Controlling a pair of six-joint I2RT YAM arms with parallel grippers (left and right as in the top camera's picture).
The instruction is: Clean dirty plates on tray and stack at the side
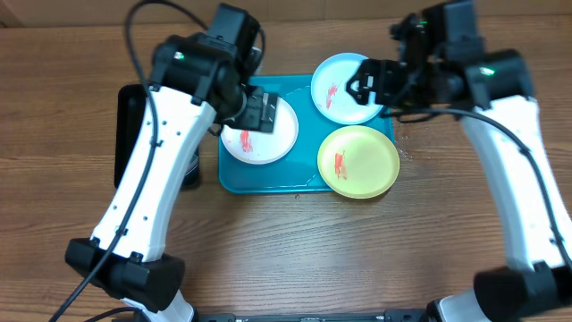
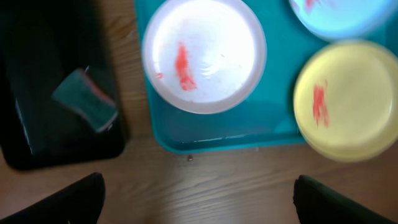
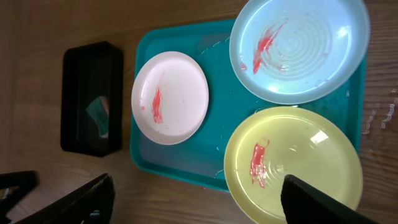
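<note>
left gripper [image 2: 199, 184] spread, empty; above white plate [image 2: 204, 53] | right gripper [image 3: 198, 183] spread, empty; above pale blue plate [image 3: 298, 46] | both plates and yellow-green plate [image 3: 292, 165] red-smeared, on turquoise tray [image 3: 214, 124] | sponge [image 2: 85, 99] in black tray [image 3: 92, 68] beside it on tabletop [image 1: 286, 250]

Wears white shells over black joints on left arm [image 1: 150, 174] and right arm [image 1: 527, 170]. Trails thin black cables [image 1: 130, 31].
</note>
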